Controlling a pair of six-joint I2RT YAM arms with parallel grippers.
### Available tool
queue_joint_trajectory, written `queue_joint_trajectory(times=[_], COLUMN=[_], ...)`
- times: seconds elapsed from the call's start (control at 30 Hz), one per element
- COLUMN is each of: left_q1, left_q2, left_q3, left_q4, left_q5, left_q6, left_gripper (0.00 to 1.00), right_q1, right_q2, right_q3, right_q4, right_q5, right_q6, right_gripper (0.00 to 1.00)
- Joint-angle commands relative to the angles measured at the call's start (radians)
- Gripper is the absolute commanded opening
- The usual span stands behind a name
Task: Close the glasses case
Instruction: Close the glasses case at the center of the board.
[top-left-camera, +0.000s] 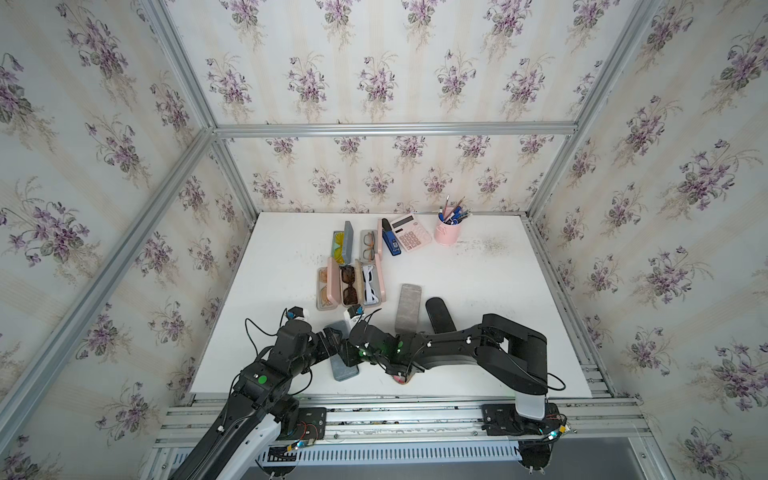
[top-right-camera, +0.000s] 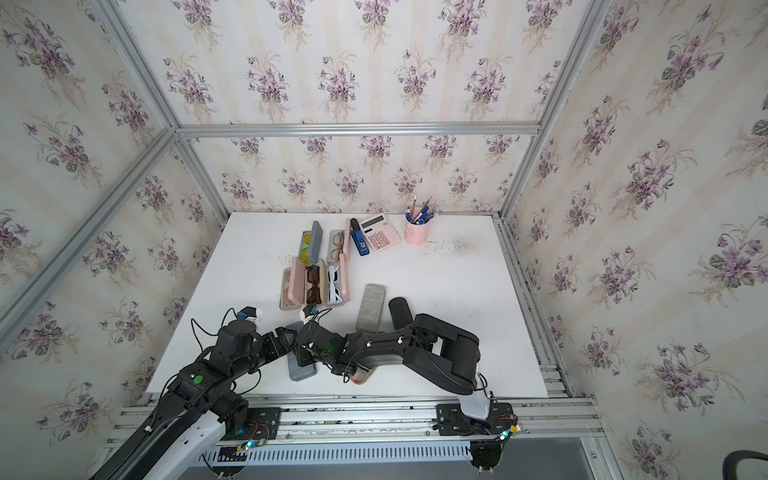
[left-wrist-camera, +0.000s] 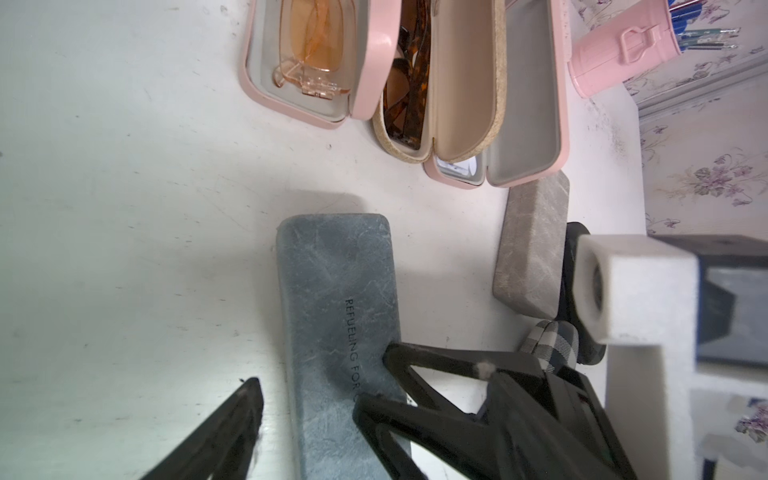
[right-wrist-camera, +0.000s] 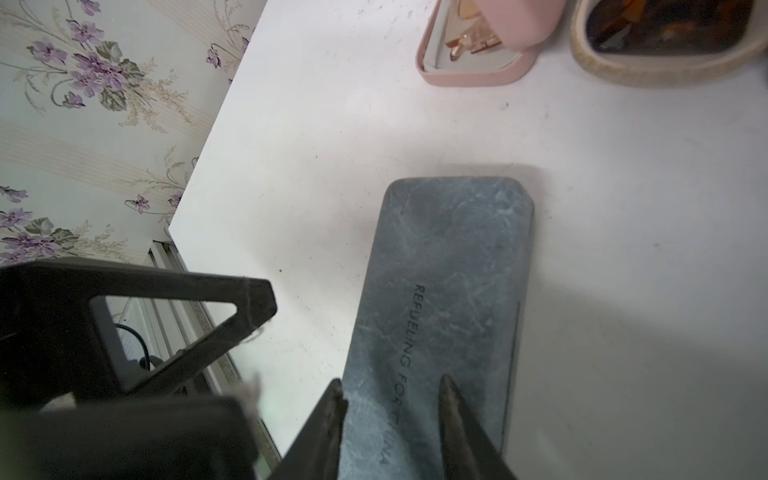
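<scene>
The blue-grey glasses case (top-left-camera: 344, 371) (top-right-camera: 300, 371) lies flat near the table's front edge, its lid down, with printed lettering along the top (left-wrist-camera: 332, 291) (right-wrist-camera: 449, 266). My left gripper (left-wrist-camera: 332, 399) is open at the case's near end; one fingertip (left-wrist-camera: 249, 395) hangs over bare table beside it. My right gripper (right-wrist-camera: 392, 390) comes in from the opposite side, its two fingertips (right-wrist-camera: 446, 386) a little apart over the lid, holding nothing. In both top views the two wrists meet above the case and hide its middle.
Several open cases with glasses (top-left-camera: 349, 284) lie mid-table, two more (top-left-camera: 343, 247) behind. A closed grey case (top-left-camera: 408, 307) and a black case (top-left-camera: 438, 311) lie just behind my right arm. A stapler (top-left-camera: 390, 241), calculator (top-left-camera: 410, 232) and pink pen cup (top-left-camera: 446, 232) stand at the back.
</scene>
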Motion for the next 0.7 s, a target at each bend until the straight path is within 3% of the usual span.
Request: queue_joint_trajectory(times=[0.0, 0.33, 0.5, 0.67], left_q1=[0.003, 0.053, 0.053, 0.047], left_q2=[0.003, 0.124, 0.139, 0.27], left_q3=[0.008, 0.079, 0.07, 0.047], left_q4=[-0.025, -0.138, -0.107, 0.0], left_q5=[0.004, -0.009, 0.002, 0.053], left_q6=[-0.026, -0.017, 0.012, 0.028], left_gripper=[0.86, 0.86, 0.85, 0.85], right_q1=[0.004, 0.004, 0.003, -0.012], right_q2=[-0.041, -0.22, -0.345, -0.489], right_q3=[-0.02, -0.068, -0.148, -0.285], right_q4=[-0.122, -0.179, -0.254, -0.309], right_q5=[-0.013, 0.081, 0.137, 0.175], right_q6=[-0.005, -0.042, -0.037, 0.001], right_gripper=[0.41, 0.48, 0.51, 0.53])
